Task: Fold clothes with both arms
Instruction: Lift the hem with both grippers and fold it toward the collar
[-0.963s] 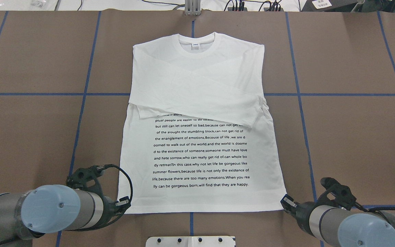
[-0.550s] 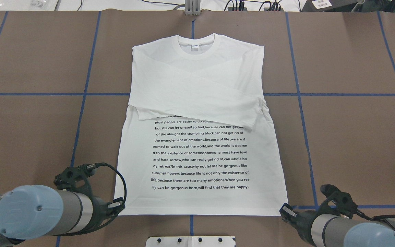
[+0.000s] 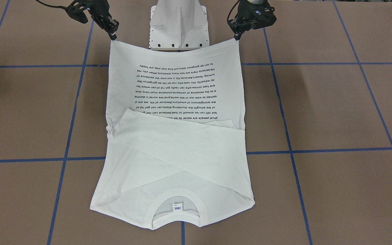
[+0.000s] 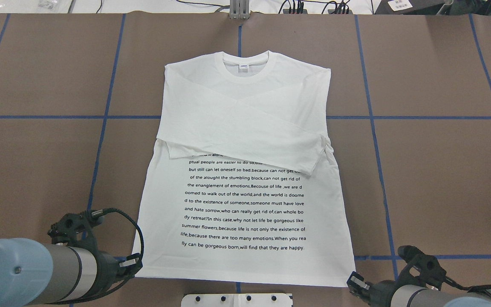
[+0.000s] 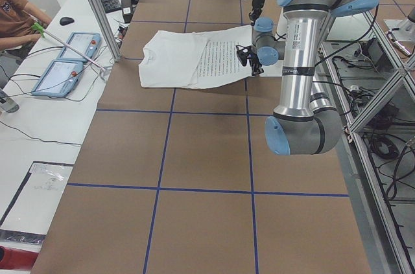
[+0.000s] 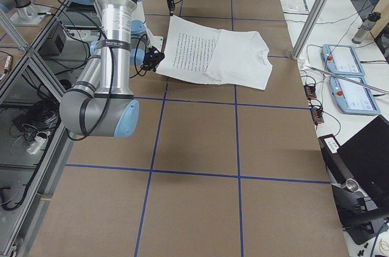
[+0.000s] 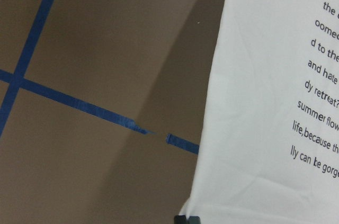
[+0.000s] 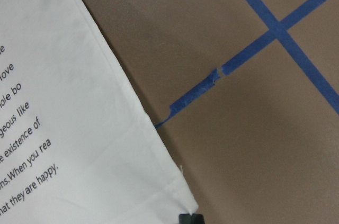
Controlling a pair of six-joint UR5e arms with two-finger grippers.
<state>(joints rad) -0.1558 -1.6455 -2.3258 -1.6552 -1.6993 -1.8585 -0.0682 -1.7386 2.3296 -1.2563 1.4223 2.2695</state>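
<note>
The white long-sleeved T-shirt lies on the brown table with its near hem lifted, printed text facing up. Both sleeves are folded across the chest and the collar lies at the far end. My left gripper is shut on the near left hem corner. My right gripper is shut on the near right hem corner. In the front-facing view the left gripper and right gripper hold the hem stretched and slightly raised, near the pedestal. The wrist views show the shirt running down into the fingertips.
The white pedestal base sits just behind the hem. Blue tape lines grid the brown table cover. A metal post and cables stand at the far edge. An operator and tablets are at the side bench.
Both grippers have drawn back toward the robot's base, holding the hem corners. The whole shirt has slid nearer, collar included.
</note>
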